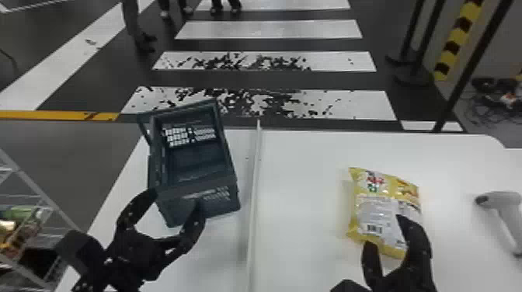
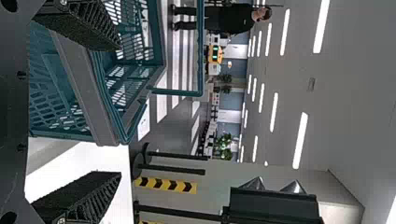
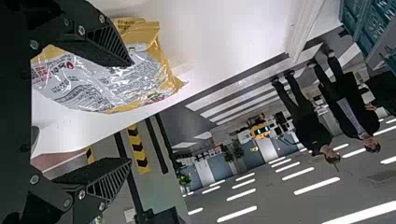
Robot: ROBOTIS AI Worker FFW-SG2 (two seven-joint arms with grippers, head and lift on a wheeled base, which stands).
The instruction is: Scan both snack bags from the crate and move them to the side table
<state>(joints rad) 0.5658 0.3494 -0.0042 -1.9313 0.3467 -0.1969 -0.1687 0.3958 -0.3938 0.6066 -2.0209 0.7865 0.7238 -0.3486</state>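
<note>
Jaws of right gripper (image 1: pixel 383 232) apart, snack bag (image 1: pixel 382 204), barcode (image 1: pixel 374 228) showing

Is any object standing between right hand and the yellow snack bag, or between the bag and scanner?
Nothing visible stands in either gap. The right hand is at the near end of the snack bag, with table between bag and scanner; the divider stands left of the bag.

right gripper (image 1: pixel 385 232) gapes open, one finger overlapping the snack bag (image 3: pixel 144 84)
</note>
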